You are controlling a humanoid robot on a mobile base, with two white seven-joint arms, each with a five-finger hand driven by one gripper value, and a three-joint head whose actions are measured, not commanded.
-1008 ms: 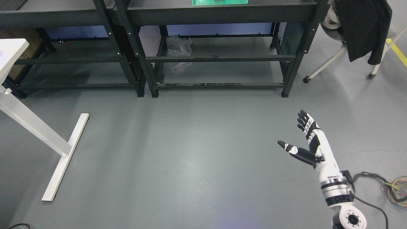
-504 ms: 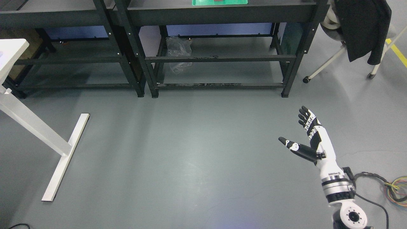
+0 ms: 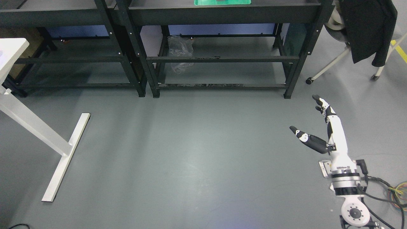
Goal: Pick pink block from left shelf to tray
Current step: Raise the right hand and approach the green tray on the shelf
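I am seeing the right white-and-black robot hand (image 3: 321,127) hanging over the bare grey floor (image 3: 197,152), fingers stretched straight and thumb splayed wide, gripping and touching nothing. The flat green tray (image 3: 222,2) is lying on the right black metal shelf (image 3: 222,12). I cannot locate the pink block.

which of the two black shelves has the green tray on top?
The right shelf: the green tray lies on its top at the picture's upper edge. The left shelf shows none.

The green tray (image 3: 222,2) is cut off by the top edge, its contents too cropped to identify.
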